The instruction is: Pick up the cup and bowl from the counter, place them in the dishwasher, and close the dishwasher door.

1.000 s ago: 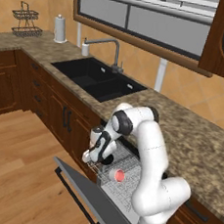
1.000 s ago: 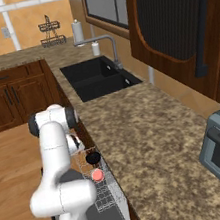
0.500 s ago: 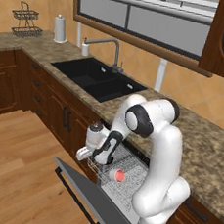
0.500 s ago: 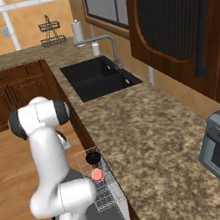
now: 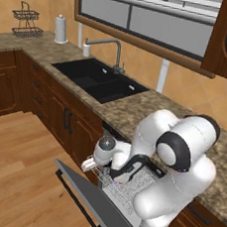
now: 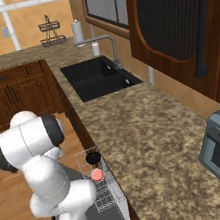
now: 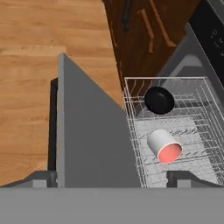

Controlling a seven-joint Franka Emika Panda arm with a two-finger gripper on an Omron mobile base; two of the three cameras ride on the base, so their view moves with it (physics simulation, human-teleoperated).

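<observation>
The small white cylindrical cup (image 7: 163, 146) with pink-red inside lies tipped at six o'clock of the shallow black bowl (image 7: 159, 99) in the white wire rack (image 7: 197, 127). The hand (image 7: 112, 177) hangs wide open, empty. The flat grey dishwasher door (image 7: 89, 140), likely stiff and heavy, wants pushing near its black bar handle (image 7: 53, 127).

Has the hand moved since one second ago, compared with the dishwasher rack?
Yes. The hand has swung from above the rack outward, over the open dishwasher door.

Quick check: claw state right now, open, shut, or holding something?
Claw: open and holding nothing; the cup and the bowl sit in the dishwasher rack.
</observation>
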